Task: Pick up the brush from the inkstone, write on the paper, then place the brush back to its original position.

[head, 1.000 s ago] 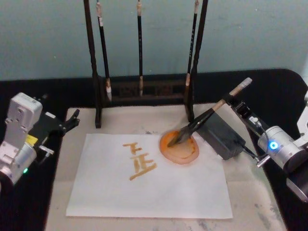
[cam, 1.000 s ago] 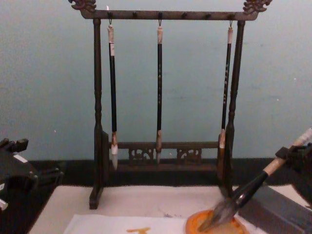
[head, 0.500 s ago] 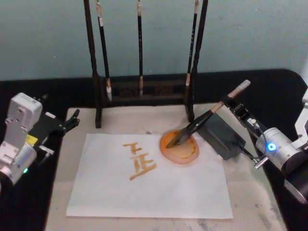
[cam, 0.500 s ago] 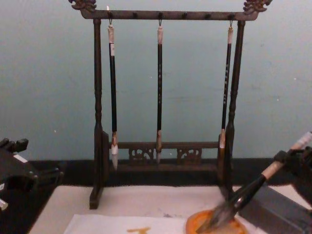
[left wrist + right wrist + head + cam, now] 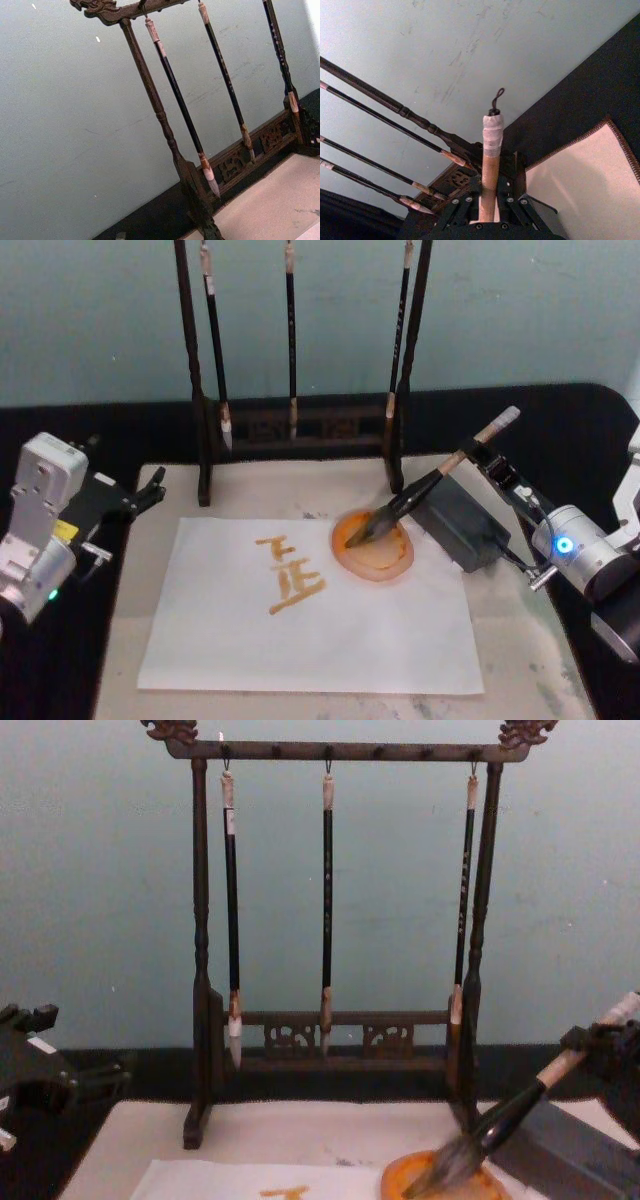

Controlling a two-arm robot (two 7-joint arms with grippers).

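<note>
Head view: right gripper point(image 5: 484, 462) pinches the brush point(image 5: 425, 489), tuft on the dish point(image 5: 373, 545). Light, stiff handle, soft bristles; hold high. Left gripper open.

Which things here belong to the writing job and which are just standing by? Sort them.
In the job: the brush held by the right gripper, the orange dish, the paper.

Standing by: the brush rack with three slim brushes, the dark block, the left gripper.

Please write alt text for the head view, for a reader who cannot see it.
The right gripper holds the brush tilted, its tuft in an orange dish on the paper, which bears orange strokes. The left gripper rests at the mat's left edge.
</note>
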